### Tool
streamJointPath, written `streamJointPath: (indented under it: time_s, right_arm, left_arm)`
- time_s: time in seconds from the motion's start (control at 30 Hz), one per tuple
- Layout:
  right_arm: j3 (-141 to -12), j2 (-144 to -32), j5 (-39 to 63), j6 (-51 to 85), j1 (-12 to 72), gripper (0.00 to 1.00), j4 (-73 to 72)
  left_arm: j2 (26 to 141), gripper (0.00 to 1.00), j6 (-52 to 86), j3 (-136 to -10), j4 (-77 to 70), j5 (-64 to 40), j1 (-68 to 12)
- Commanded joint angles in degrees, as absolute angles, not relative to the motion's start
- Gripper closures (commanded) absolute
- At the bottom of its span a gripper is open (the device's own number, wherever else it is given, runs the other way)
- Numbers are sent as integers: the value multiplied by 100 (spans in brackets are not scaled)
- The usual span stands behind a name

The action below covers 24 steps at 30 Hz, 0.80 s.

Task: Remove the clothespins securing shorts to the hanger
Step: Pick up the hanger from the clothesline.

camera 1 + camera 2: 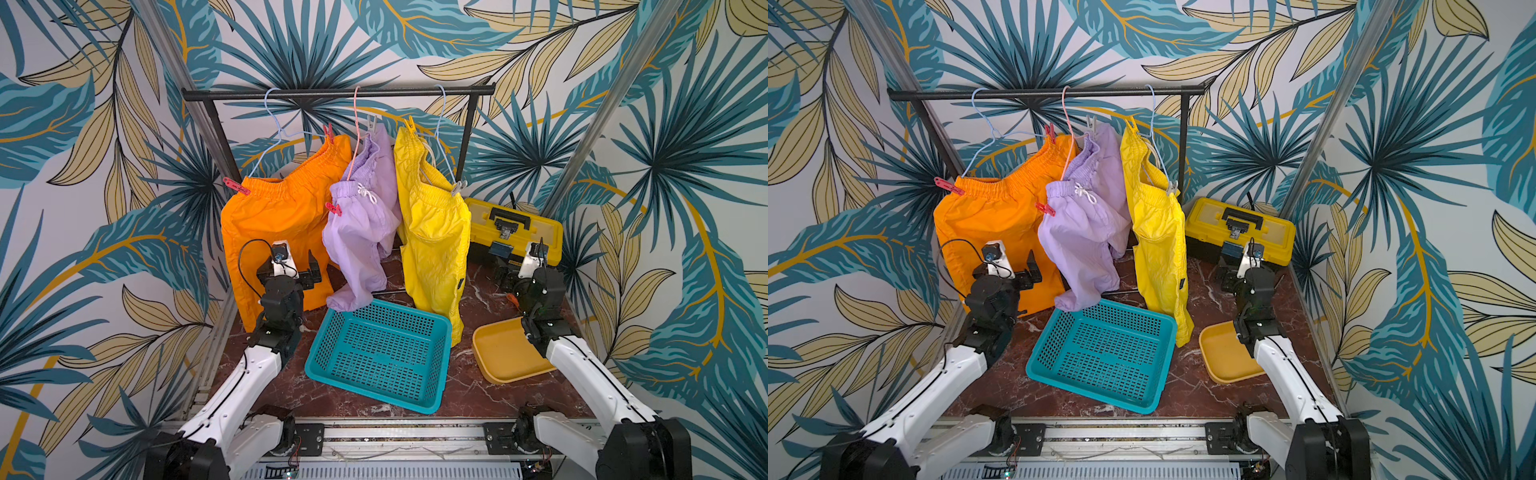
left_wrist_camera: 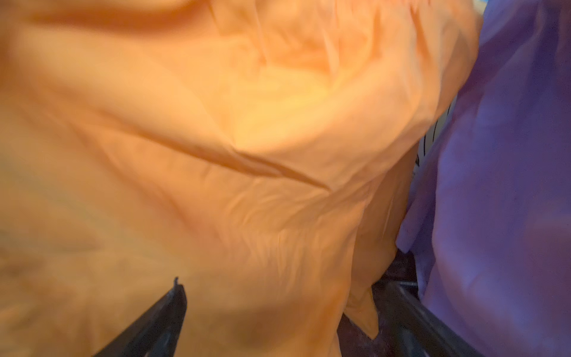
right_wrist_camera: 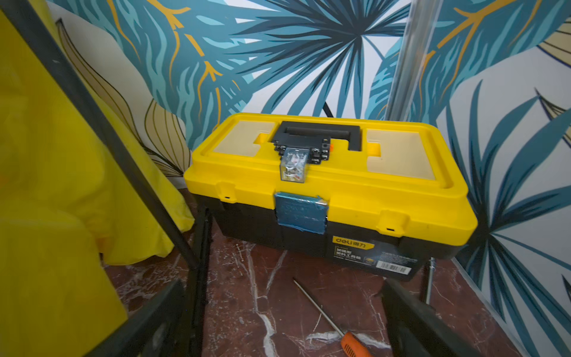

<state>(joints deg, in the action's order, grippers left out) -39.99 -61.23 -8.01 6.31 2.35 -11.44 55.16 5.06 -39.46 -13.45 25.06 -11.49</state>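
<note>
Orange elastic-waist fabric shorts [image 1: 282, 224] close ahead of the left gripper [image 2: 278, 282], jaws spread wide, holding nothing. Smaller lilac drawstring shorts [image 1: 361, 232] just off its right jaw. Large bright yellow fabric shorts [image 1: 432, 249] off the left jaw of the right gripper [image 3: 279, 286], also spread wide and empty.

Judged the opening step: none of the six small plastic spring clothespins [image 1: 333, 208] off yet. Three red, two pale grey, one yellow-orange, all clipped at waistbands on thin wire hangers [image 1: 356, 106], high above both pairs of jaws.

Next, probably: raise the left jaws to the red peg [image 1: 236, 185] at the orange waistband's outer corner, up and off the left jaw. Straddle its tail ends, squeeze enough to open the spring, draw clear of cloth and wire.

Readable: "deli" with Chinese characters on the yellow-lidded black plastic toolbox [image 3: 340, 191] straight ahead of the right jaws; finer print and barcode too small.
</note>
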Motion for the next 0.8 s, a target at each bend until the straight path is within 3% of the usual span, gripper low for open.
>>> streamJointPath:
  time_s: [0.0,0.17,0.4,0.53,0.77]
  right_arm:
    - [-4155,-5983,-240,964,264,1,303]
    - [-4345,-5652,320,1213,272,1,870]
    - [-4597,-4892,570,1440,290,0,1565]
    - [-4705,-4612,888,1539,299,1,1688]
    - [-5235,-4634,1934,1916,315,1,1887]
  left_arm:
    - [5200,1,1022,-4748,656,2860,-1167]
    - [5412,0,1417,-6555,2772,2139,-1164]
    - [6331,1,1517,-9479,4326,1082,-1169]
    - [7082,0,1462,-10853,4585,380,-1169]
    - [8145,0,1525,-12083,4585,-312,-1195]
